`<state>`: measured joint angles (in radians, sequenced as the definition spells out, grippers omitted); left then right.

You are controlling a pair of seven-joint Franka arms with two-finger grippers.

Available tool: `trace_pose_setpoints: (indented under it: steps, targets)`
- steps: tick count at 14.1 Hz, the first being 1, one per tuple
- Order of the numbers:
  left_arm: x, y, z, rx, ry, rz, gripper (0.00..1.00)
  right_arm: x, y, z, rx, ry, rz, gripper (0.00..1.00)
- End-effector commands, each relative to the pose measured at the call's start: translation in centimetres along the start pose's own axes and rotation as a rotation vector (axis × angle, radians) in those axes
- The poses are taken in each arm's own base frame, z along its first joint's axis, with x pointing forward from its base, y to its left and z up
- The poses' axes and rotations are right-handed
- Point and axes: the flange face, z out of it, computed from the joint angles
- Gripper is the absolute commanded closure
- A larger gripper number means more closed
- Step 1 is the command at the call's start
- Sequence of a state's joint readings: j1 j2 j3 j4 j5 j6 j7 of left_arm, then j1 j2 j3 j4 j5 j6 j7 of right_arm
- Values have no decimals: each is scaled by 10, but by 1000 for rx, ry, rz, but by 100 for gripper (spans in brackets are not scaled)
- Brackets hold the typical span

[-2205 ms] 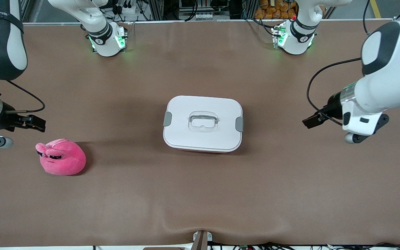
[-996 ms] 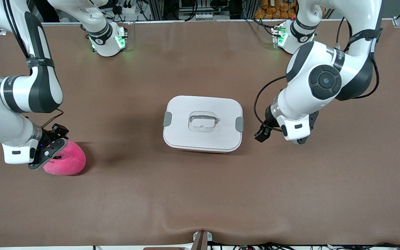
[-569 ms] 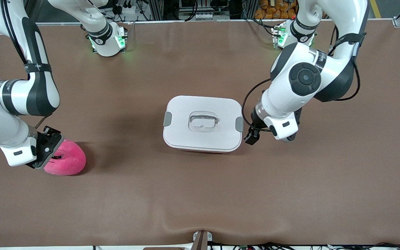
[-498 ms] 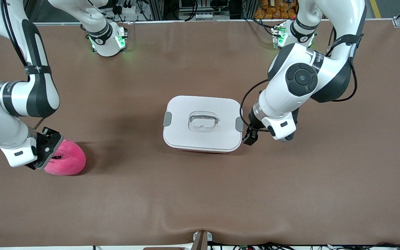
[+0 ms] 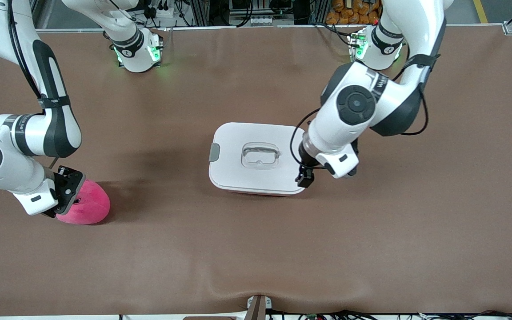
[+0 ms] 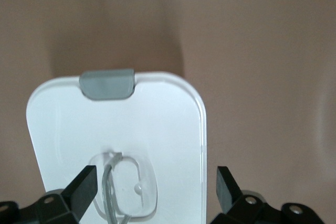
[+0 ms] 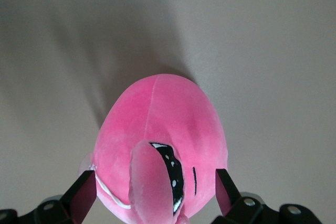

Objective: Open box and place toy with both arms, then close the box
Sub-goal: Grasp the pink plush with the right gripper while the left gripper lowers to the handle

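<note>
Your left pincer [image 5: 304,180], fingers spread and empty, has swung in over the closed box [image 5: 256,158] at mid-surface; your right pincer [image 5: 62,195], equally spread, has dropped onto the toy [image 5: 88,208] toward its end. Gripping the lid's handle and grasping the toy look imminent.

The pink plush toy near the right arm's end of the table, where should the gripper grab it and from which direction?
Probably across its rounded middle, coming straight down from above. The toy lies alone on the table as a soft low mound with nothing beside it, so its flanks are free. The right gripper already hangs over it, open, one finger off each side; closing there should squeeze the plush body.
</note>
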<state>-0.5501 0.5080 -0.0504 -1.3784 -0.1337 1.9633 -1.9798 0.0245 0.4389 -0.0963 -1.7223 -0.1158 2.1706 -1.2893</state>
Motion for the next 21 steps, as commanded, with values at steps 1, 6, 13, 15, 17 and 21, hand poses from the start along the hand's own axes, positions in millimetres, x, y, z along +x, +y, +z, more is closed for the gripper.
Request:
trace_pose_setpoints:
  steps: [1,6,13,15,17,21]
  targets:
    - [-26,-5,19,8,-3,-37,0,0,-1,0,-14,-9,-24,82]
    - [-67,-27,50,15,29,-75,0,-2,-1,6,-6,-13,-20,100]
    - [-105,-53,81,-12,93,-99,0,-1,1,-1,-23,-21,-33,100]
    - [-106,-55,86,-6,99,-99,0,2,2,-8,-36,-18,-37,100]
    - [-106,-55,86,-5,98,-101,0,4,4,-18,-51,-13,-49,100]
    - [-106,-57,98,-35,126,-124,0,5,6,-38,-82,-4,-75,100]
